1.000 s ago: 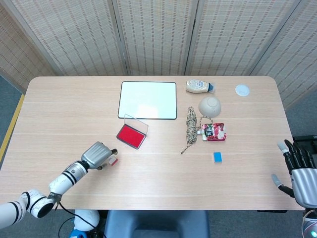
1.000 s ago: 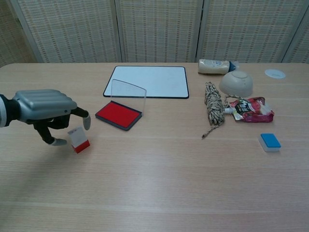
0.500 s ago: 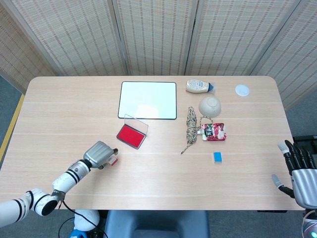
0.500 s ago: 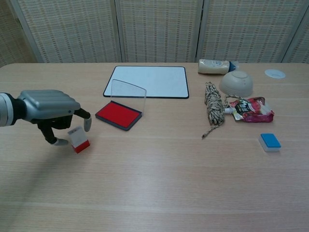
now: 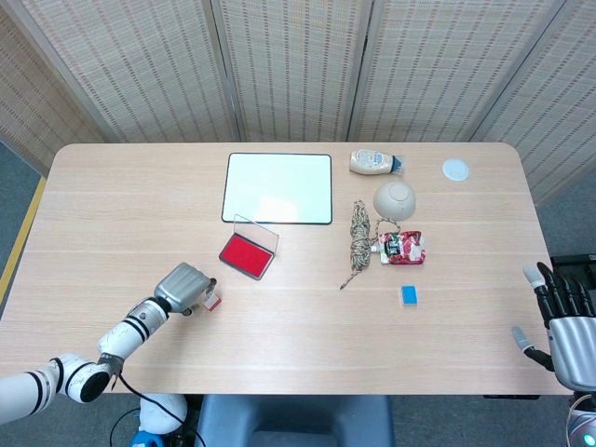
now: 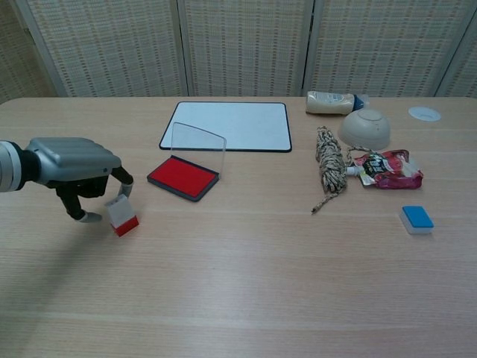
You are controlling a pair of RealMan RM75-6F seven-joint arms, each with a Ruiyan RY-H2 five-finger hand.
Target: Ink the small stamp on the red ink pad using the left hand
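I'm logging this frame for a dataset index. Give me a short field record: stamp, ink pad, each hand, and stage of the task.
stamp: small stamp, red base, standing on the table, near side of the pad
ink pad: red ink pad, clear lid up, in front of the whiteboard
left hand: left hand over the stamp, fingers at its sides; firm grip cannot be told
right hand: right hand at the table's right edge, fingers spread, holding nothing
stage: stamp not yet on the pad

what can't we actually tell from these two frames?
- Left robot hand on small stamp: firm grip or mere touch unclear; chest view fingers overlap it, head view too small.
- Stamp's face: turned to the table, hidden in both views.
- Right robot hand: cut by head view's edge, absent from chest view.
- Red packet print: too small.
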